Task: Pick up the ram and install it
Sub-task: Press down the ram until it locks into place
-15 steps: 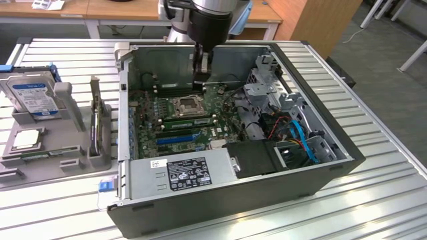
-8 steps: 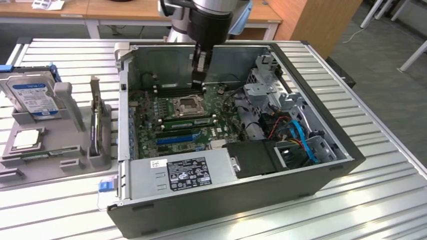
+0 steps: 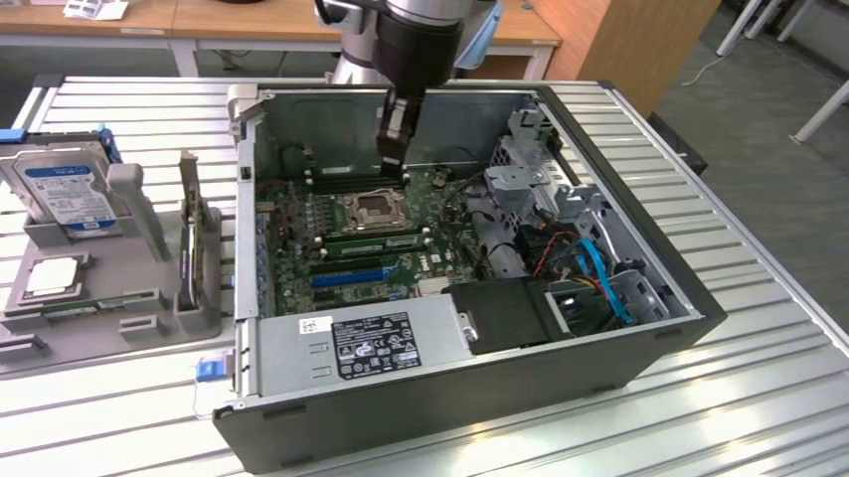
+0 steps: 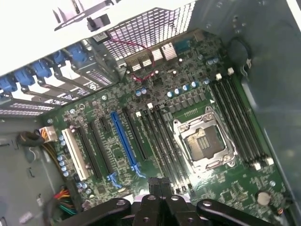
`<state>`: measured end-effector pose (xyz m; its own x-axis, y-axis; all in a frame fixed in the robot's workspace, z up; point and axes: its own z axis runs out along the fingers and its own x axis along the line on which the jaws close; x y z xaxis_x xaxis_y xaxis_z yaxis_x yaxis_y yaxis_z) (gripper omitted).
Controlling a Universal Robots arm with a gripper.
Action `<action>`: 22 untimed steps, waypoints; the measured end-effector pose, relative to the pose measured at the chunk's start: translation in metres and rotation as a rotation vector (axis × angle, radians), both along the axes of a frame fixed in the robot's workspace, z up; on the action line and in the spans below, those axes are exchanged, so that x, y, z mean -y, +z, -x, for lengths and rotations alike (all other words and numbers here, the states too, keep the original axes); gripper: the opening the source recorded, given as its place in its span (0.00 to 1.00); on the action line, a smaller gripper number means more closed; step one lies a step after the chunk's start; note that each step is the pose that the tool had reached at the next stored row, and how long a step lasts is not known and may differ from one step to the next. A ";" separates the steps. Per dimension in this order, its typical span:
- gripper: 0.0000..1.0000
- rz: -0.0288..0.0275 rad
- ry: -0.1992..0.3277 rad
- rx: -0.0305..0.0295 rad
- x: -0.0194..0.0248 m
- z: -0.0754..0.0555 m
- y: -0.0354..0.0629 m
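Note:
The open computer case (image 3: 637, 328) lies on the table with its motherboard (image 4: 141, 94) facing up. A long green stick that looks like the ram (image 3: 378, 238) sits along the memory slots beside the empty CPU socket (image 3: 374, 207). My gripper (image 3: 394, 149) hangs inside the case above the slots on the socket's near side. In the wrist view my gripper (image 4: 160, 182) is shut, its black fingertips pressed together with nothing between them. They hover above the dark memory slots (image 4: 162, 141) next to the CPU socket (image 4: 203, 147). They do not touch the board.
A grey fixture (image 3: 27, 348) at the exterior view's left holds a silver hard drive (image 3: 64, 189) with a blue label, an upright expansion card (image 3: 197, 243) and a CPU chip (image 3: 54, 276). The power supply (image 3: 358, 343), drive bays (image 3: 531, 189) and cables (image 3: 591, 268) crowd the case.

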<state>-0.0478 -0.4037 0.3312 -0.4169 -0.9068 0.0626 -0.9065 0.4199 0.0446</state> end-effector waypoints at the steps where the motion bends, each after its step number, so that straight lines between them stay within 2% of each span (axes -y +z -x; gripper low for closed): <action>1: 0.11 0.0045 -0.009 0.0016 0.0000 0.000 0.0002; 3: 0.11 0.0117 -0.028 0.0056 0.0000 0.000 0.0003; 6: 0.11 0.0127 -0.050 0.0148 -0.0006 0.000 0.0005; 7: 0.11 0.0124 -0.055 0.0214 -0.0010 0.000 0.0006; 8: 0.11 0.0121 -0.059 0.0304 -0.0013 0.000 0.0010; 10: 0.11 0.0117 -0.067 0.0514 -0.0021 0.000 0.0016; 12: 0.11 0.0115 -0.076 0.0694 -0.0027 0.000 0.0023; 15: 0.11 0.0117 -0.099 0.0870 -0.0034 0.000 0.0029; 17: 0.11 0.0123 -0.118 0.0924 -0.0037 0.000 0.0029; 22: 0.11 0.0155 -0.187 0.0930 -0.0037 0.000 0.0030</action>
<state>-0.0479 -0.4000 0.3342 -0.5826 -0.8122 0.0293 -0.8125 0.5813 -0.0434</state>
